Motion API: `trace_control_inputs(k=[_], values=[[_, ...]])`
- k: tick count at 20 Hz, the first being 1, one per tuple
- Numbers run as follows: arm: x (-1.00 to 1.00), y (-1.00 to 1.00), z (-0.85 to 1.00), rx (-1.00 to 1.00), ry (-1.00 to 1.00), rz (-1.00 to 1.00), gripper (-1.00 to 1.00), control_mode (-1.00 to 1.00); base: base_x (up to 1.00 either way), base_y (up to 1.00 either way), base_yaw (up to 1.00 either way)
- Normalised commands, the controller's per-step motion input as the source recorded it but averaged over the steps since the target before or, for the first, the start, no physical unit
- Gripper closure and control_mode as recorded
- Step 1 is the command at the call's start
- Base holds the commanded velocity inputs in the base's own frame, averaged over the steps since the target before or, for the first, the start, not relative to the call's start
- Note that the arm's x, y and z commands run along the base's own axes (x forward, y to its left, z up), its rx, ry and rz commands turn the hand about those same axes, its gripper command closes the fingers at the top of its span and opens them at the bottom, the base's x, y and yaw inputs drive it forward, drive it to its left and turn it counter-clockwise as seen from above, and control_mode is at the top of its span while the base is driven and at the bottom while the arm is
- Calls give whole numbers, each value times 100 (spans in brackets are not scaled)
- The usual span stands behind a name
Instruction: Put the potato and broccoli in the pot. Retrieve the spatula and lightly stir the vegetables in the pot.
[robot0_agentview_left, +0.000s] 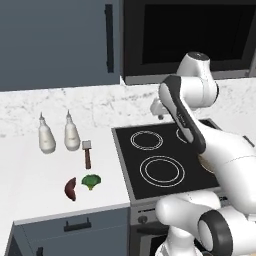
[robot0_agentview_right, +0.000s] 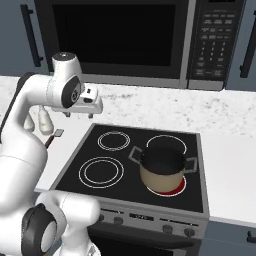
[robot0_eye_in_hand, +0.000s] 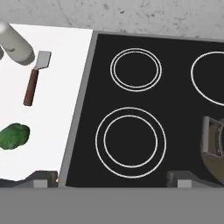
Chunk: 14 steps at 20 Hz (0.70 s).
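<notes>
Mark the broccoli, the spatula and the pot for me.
broccoli (robot0_agentview_left: 91, 181), left base view, middle of the green crown.
spatula (robot0_eye_in_hand: 32, 85), hand view, middle of the brown handle.
pot (robot0_agentview_right: 159, 177), right base view, tan outer wall.

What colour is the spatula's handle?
Dark reddish-brown, with a silver-grey blade; the spatula shows best in the hand view.

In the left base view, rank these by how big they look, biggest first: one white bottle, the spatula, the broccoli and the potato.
1. White bottle, clearly largest.
2. Spatula, long but thin.
3. Potato and broccoli: these look about alike, so I won't rank one over the other; both also lie nearer the camera than the bottle and spatula.
</notes>
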Motion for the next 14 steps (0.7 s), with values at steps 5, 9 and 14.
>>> trace_control_inputs(k=[5, 9, 14], values=[[29, 8, 0, 0, 1, 0, -100, -100, 34, 7, 0], [-3, 23, 0, 0, 0, 0, -100, -100, 0, 0, 0], [-36, 92, -8, -10, 0, 5, -100, -100, 0, 0, 0]])
